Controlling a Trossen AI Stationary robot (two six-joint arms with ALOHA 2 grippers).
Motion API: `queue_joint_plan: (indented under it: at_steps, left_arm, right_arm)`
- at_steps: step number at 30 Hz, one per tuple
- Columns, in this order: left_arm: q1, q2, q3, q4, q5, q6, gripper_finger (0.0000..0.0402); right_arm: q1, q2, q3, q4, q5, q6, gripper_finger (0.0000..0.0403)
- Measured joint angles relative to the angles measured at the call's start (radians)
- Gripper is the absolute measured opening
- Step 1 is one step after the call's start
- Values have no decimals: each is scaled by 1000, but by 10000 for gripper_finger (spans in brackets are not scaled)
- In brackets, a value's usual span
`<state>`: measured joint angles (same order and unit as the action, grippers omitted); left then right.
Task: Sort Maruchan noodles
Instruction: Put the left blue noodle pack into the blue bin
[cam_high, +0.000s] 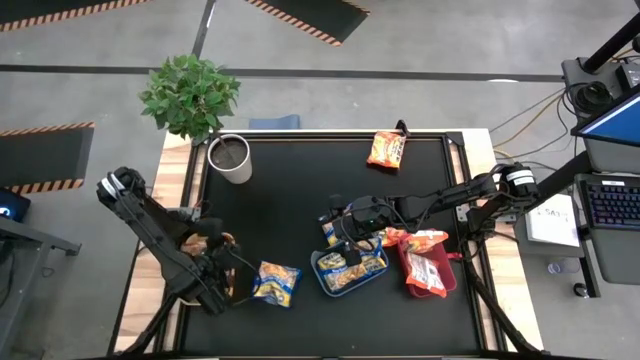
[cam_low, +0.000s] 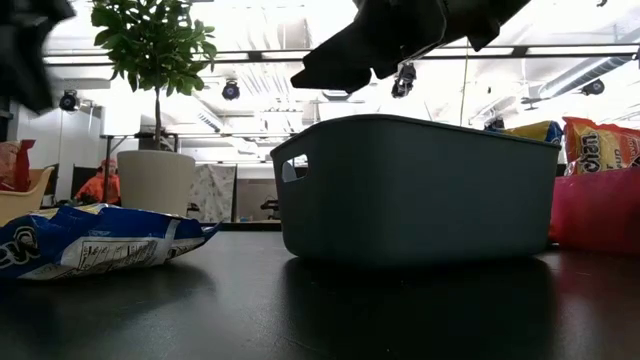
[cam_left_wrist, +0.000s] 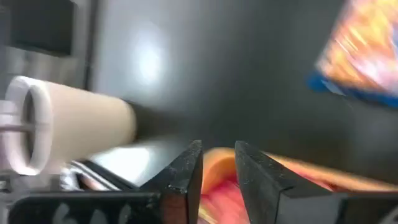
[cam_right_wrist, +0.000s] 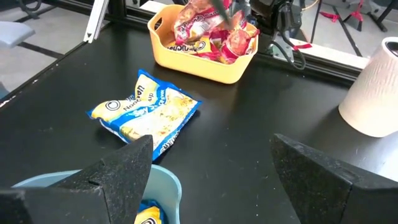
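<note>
Over the yellow tray (cam_right_wrist: 205, 59) at the desk's (cam_high: 300, 200) left edge, the left gripper (cam_high: 215, 262) is seen w/ fingers (cam_left_wrist: 186, 180) narrowed to a slim gap; whether a packet is pinched can't be told. Right gripper (cam_high: 343, 240) is held wide over the blue tray (cam_high: 322, 275), nothing gripped. A blue-and-yellow packet (cam_right_wrist: 146, 115) lies between trays, its print partly legible.

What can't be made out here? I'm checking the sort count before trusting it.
- Yellow tray: in the high view the left gripper and its arm cover it, so its packets can't be counted.
- Blue tray: in the low view its wall hides the contents.
- Packet under the left gripper: in the left wrist view it is blurred, so a grip can't be confirmed.
- Red tray: the piled packets overlap, so the count is unclear.
</note>
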<state>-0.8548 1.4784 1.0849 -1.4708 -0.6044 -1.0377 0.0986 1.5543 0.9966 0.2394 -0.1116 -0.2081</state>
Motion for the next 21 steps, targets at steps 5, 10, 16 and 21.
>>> queue_joint_plan:
  at_steps: [5,10,16,21]
  left_arm:
    - [-36,2,-18,94,209,71,60]
    - [-81,2,-18,209,296,113,45]
    - [-96,2,0,272,316,144,41]
    - [-88,-6,59,305,-37,275,41]
  right_arm:
    - [0,0,-1,-6,0,7,313]
    - [0,0,-1,-4,0,7,313]
    - [0,0,-1,-4,0,15,313]
    - [2,0,-1,-5,0,60,313]
